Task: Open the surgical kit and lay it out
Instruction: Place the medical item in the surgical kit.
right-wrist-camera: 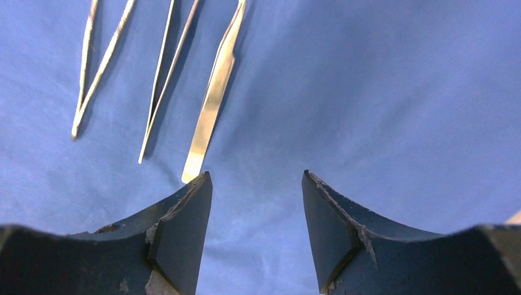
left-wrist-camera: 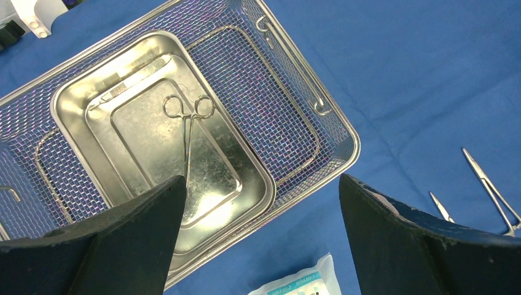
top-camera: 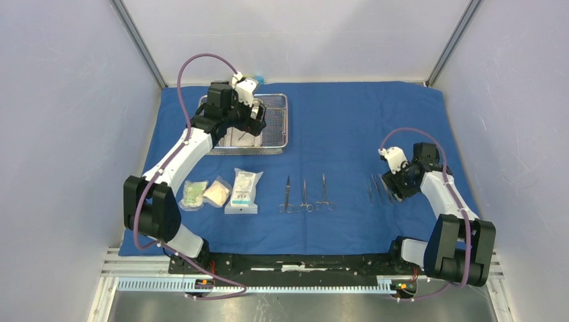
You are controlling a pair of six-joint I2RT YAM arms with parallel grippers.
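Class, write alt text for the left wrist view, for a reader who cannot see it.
The open left gripper hangs over a steel pan holding one scissor-like instrument. The pan sits in a mesh basket on blue cloth; a packet and more instruments lie outside it.

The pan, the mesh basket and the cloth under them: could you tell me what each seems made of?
Pan: probably stainless steel, polished; it mirrors light, with faint scuffs. Mesh basket: likely steel wire, shiny woven grid. Cloth: blue, matte, softly creased; woven or nonwoven fabric, I cannot tell.
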